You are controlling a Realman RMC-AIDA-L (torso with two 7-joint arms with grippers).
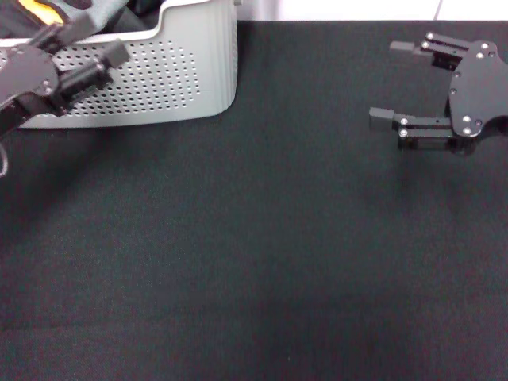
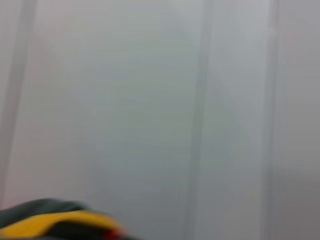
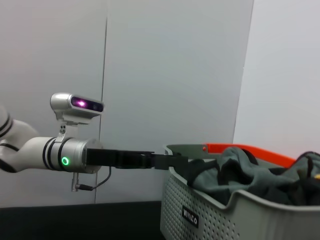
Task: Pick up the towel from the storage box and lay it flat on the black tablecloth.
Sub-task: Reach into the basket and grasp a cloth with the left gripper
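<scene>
Left gripper [image 1: 83,55], fingers apart, reached over the perforated plastic storage box [image 1: 159,87] where the grey-green towel [image 1: 40,8] lay bunched; right gripper [image 1: 389,83] hovered wide open over the textured black tablecloth [image 1: 238,262].

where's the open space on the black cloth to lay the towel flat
The black tablecloth lies bare across its middle and near edge, between the storage box and the right gripper. It is crowded only at the box, where the left gripper hovers at the rim.
</scene>
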